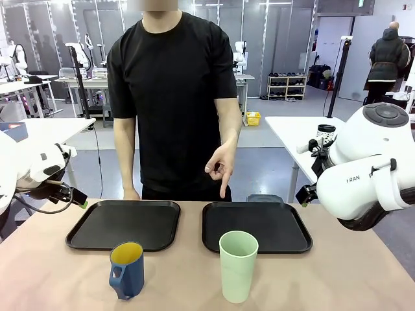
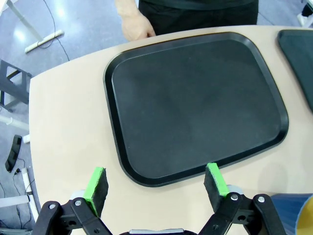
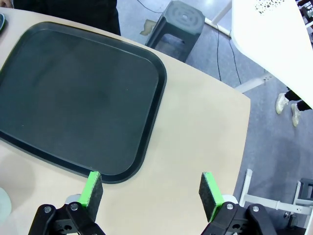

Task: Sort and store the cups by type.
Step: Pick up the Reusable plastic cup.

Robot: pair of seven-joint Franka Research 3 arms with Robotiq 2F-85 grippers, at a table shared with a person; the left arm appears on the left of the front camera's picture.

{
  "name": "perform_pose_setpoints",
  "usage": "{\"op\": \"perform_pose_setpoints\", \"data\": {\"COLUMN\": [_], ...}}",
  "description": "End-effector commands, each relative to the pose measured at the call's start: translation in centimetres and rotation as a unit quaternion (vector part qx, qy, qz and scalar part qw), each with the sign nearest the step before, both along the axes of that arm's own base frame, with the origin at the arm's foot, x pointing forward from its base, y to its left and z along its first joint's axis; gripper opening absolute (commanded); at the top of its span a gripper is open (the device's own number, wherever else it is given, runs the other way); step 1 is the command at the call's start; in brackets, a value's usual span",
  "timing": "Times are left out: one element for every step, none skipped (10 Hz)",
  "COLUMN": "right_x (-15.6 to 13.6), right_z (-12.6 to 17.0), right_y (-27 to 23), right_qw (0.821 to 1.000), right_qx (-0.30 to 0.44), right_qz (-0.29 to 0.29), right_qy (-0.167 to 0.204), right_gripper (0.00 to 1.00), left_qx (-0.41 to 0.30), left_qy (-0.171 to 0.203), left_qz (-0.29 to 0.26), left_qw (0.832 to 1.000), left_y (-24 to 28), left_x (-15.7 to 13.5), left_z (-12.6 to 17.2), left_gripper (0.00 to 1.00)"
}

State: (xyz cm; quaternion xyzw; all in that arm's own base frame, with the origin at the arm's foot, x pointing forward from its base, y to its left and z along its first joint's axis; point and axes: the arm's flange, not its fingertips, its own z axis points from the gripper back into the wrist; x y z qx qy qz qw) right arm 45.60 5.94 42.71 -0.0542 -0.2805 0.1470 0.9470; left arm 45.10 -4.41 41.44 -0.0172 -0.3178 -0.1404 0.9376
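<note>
We see both cups upright on the table [image 1: 52, 278], near its front edge, well apart from each other. The blue mug [image 1: 127, 269], yellow inside, handle toward pic left, stands just in front of the left tray [image 1: 123, 225]. The green tumbler [image 1: 238, 265] stands in front of the right tray [image 1: 256, 227], and in the front view its rim overlaps that tray's near edge. The trays lie side by side w/ a small gap btw them.

The left gripper [image 2: 156, 178] has its jaws wide and holds nothing. In its wrist view it hangs over the left tray's edge, w/ a bit of the mug at the bottom right corner.

The right gripper [image 3: 150, 186] also has wide jaws and holds nothing. It hangs by a corner of the right tray, one pad over the rim.

The person stands at the far side. We see one hand [image 1: 220, 168] pointing its index finger down above the right tray's far edge. The other hand [image 1: 131, 194] is at the table edge behind the left tray.
</note>
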Motion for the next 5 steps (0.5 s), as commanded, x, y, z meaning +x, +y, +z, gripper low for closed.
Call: {"op": "perform_pose_setpoints", "data": {"right_x": [0.16, 0.16, 0.16, 0.16, 0.00], "right_z": [0.00, 0.00, 0.00, 0.00, 0.00], "right_y": [0.07, 0.07, 0.07, 0.07, 0.00], "right_qw": [1.000, 1.000, 1.000, 1.000, 1.000], "right_qx": [0.000, 0.000, 0.000, 0.000, 0.000], "right_qz": [0.000, 0.000, 0.000, 0.000, 0.000], "right_qy": [0.000, 0.000, 0.000, 0.000, 0.000], "right_gripper": [1.00, 1.00, 1.00, 1.00, 1.00], "left_qx": [0.000, 0.000, 0.000, 0.000, 0.000], "left_qy": [0.000, 0.000, 0.000, 0.000, 0.000], "left_qz": [0.000, 0.000, 0.000, 0.000, 0.000], "left_qw": [1.000, 1.000, 1.000, 1.000, 1.000], "left_y": [-0.01, -0.01, -0.01, -0.01, -0.01], "left_x": [0.04, 0.04, 0.04, 0.04, 0.04], "left_z": [0.01, 0.01, 0.01, 0.01, 0.01], "left_gripper": [1.00, 1.00, 1.00, 1.00, 1.00]}}
